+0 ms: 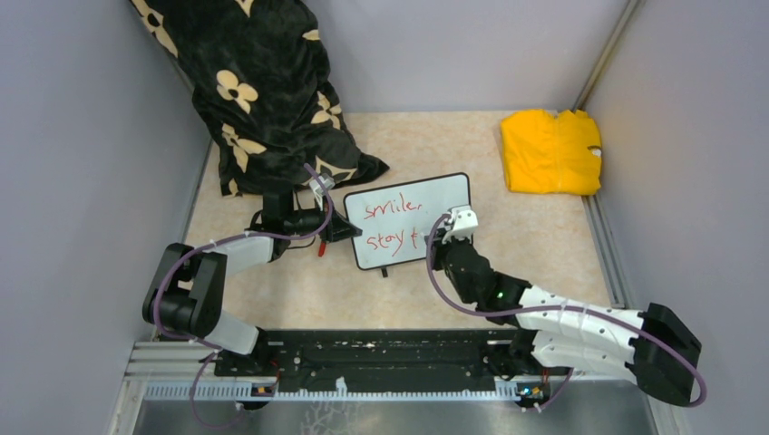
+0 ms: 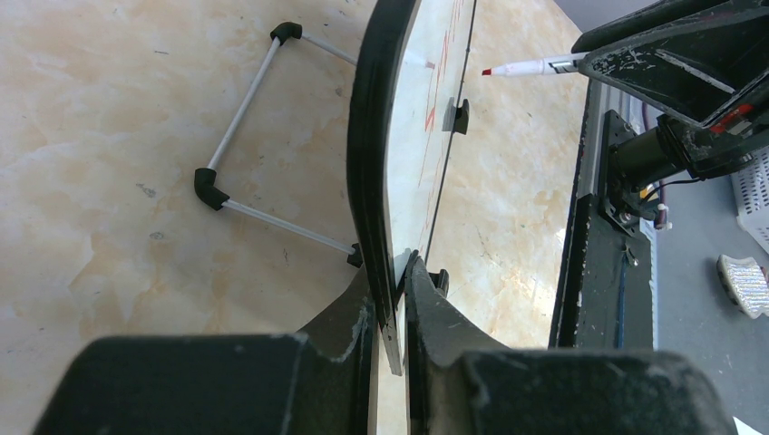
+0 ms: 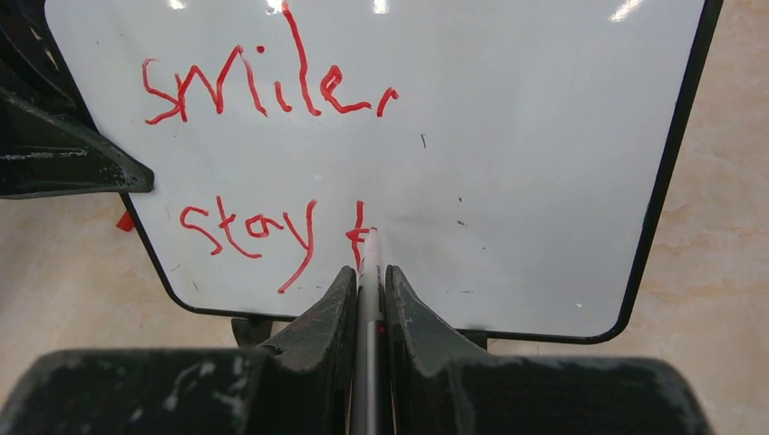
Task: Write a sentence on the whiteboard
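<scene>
The whiteboard [image 1: 449, 195] was propped on the worktop [image 1: 544, 258], its left edge clamped by the left end effector [image 2: 392, 279]. Of the sentence [image 1: 392, 209], "smile, stay" was written (plus one stroke). The final word was left to do, with the marker [image 3: 370, 254] pinched in the right end effector [image 3: 369, 274].

Robot lab test cell: grey partition walls [image 1: 73, 136] around a beige tabletop [image 1: 544, 240].

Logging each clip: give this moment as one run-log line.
left gripper: shut on black-framed white whiteboard edge | right gripper: shut on white marker | red handwritten sentence: "smile, stay" plus one stroke
</scene>
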### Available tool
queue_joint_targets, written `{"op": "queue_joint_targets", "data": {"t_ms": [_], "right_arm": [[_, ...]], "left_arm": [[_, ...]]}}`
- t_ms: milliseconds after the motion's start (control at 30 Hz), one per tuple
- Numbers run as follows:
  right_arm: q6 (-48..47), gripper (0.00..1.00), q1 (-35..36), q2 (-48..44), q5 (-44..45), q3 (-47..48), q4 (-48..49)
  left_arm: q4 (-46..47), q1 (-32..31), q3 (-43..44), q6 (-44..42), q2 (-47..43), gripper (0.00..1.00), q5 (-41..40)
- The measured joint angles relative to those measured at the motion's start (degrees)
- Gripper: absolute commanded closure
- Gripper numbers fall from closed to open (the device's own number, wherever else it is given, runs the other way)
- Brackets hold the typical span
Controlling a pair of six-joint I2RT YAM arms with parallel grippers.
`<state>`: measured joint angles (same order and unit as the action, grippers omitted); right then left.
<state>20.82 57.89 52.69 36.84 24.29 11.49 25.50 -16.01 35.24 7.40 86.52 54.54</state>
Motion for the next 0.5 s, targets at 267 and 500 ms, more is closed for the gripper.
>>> {"op": "queue_joint_targets", "data": {"t_ms": [267,500], "right_arm": [[-0.20,1.00,-0.52,2.84,0.07,0.13,0.98],[-0.20,1.00,-1.20,4.52,0.13,0.13,2.10]], "left_arm": [[-0.02,0.00,0.00,0.00,0.00,1.00,0.00],[-0.02,0.00,0.00,0.00,0.00,1.00,0.00]]}}
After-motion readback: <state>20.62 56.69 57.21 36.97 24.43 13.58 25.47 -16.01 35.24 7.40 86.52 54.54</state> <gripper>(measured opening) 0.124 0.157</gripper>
